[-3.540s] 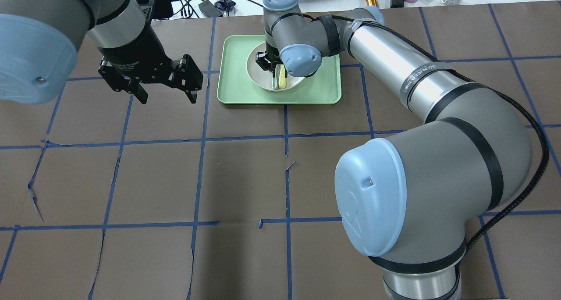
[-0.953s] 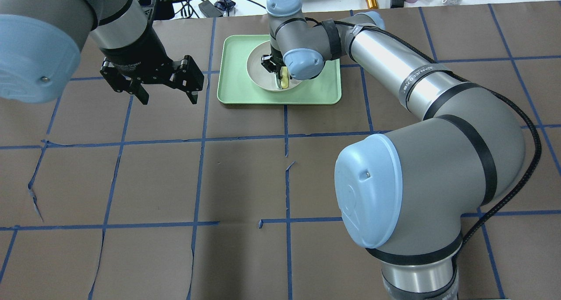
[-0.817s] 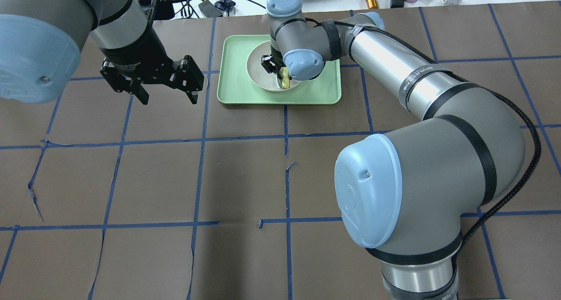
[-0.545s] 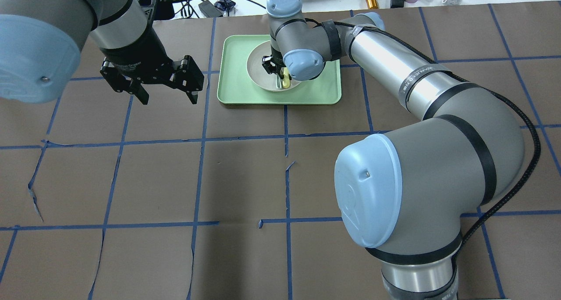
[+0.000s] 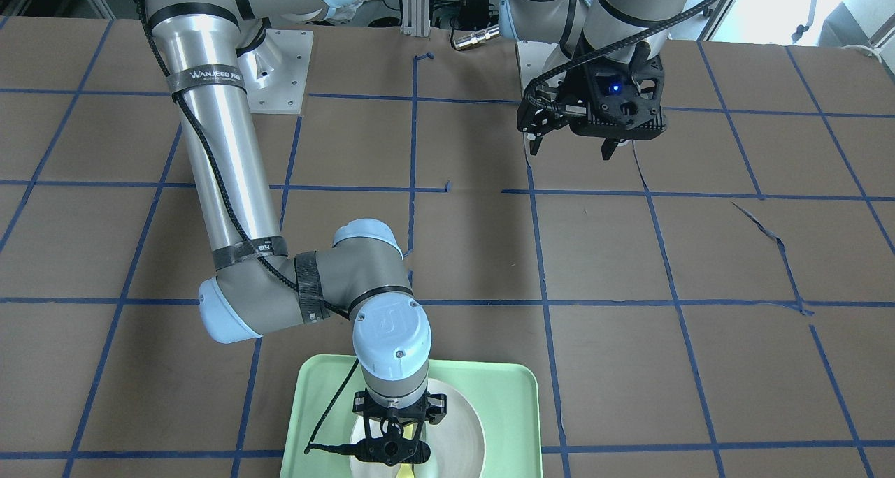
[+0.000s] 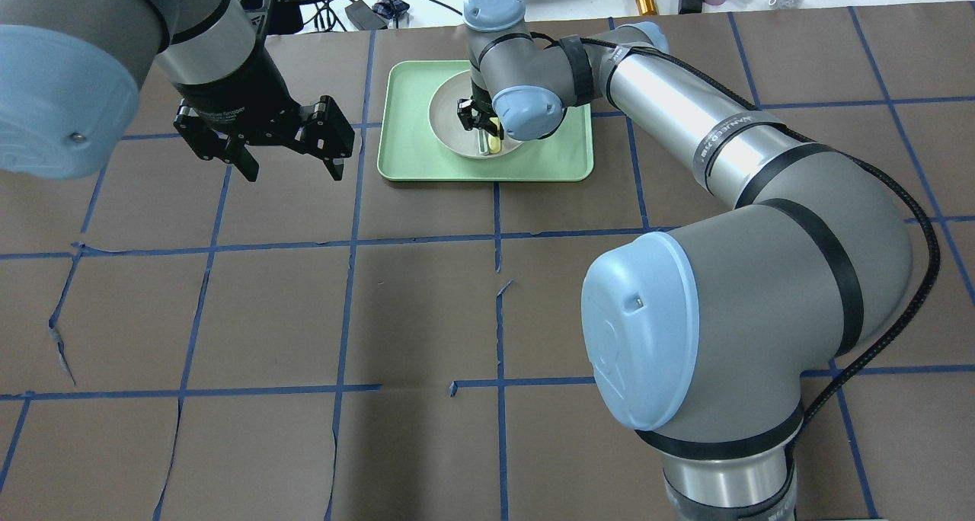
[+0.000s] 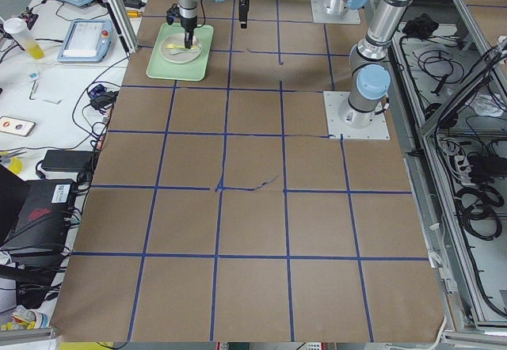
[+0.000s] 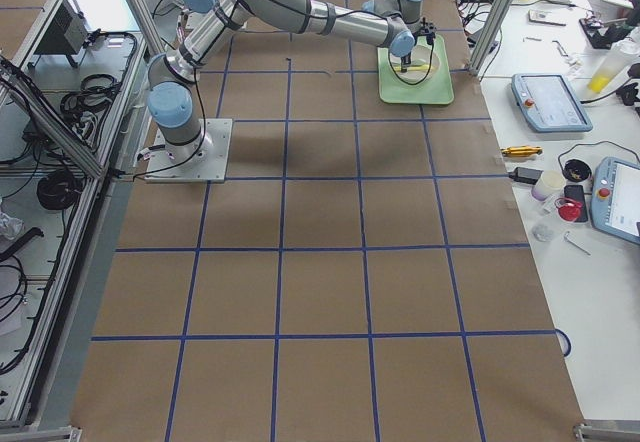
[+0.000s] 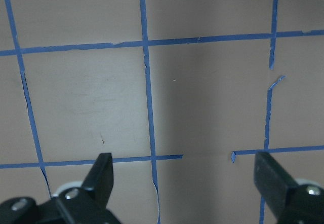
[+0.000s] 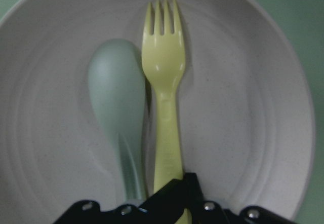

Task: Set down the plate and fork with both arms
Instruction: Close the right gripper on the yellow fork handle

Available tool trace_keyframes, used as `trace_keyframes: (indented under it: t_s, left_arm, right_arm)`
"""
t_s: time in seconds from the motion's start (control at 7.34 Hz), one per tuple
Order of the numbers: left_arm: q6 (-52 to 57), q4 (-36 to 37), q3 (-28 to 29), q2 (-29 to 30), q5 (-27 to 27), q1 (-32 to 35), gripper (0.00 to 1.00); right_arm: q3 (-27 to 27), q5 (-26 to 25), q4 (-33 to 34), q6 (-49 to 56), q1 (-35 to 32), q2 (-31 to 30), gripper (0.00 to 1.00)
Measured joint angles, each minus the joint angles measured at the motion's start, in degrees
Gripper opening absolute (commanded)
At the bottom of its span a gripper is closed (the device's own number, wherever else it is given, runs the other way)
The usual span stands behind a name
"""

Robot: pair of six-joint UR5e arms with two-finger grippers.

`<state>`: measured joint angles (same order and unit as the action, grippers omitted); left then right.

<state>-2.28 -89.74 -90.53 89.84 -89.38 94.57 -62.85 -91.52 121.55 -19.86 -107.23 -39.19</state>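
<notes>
Right gripper (image 10: 173, 191) has edged right over the plate (image 10: 243, 107), jaws pinched on the fork (image 10: 164, 82) beside the spoon (image 10: 116, 97); left gripper (image 9: 183, 171), unmoved, hangs wide open, empty.

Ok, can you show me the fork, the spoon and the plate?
fork (image 10: 163, 72): right wrist view, on its head below the tines.
spoon (image 10: 117, 102): right wrist view, on its bowl.
plate (image 10: 243, 112): right wrist view, on the bare floor right of the fork.

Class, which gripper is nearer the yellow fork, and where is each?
Right. The right gripper is over the plate, jaws closed on the handle of the fork; the left gripper hovers open over table beside the tray.
</notes>
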Motion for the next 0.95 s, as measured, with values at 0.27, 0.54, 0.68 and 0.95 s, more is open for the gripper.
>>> trace_keyframes:
  t_s: [0.27, 0.54, 0.68, 0.95]
  left_arm:
    - [0.00, 0.00, 0.00, -0.01, 0.00, 0.00, 1.00]
    - [0.00, 0.00, 0.00, -0.07, 0.00, 0.00, 1.00]
    - [0.00, 0.00, 0.00, -0.09, 0.00, 0.00, 1.00]
    - [0.00, 0.00, 0.00, -0.10, 0.00, 0.00, 1.00]
  right_arm:
    - [0.08, 0.45, 0.00, 0.00, 0.00, -0.12, 0.53]
    - [0.19, 0.72, 0.02, 0.00, 0.00, -0.15, 0.55]
    - [0.32, 0.78, 0.05, -0.02, 0.00, -0.08, 0.55]
    - [0.85, 0.82, 0.11, -0.10, 0.00, 0.04, 0.56]
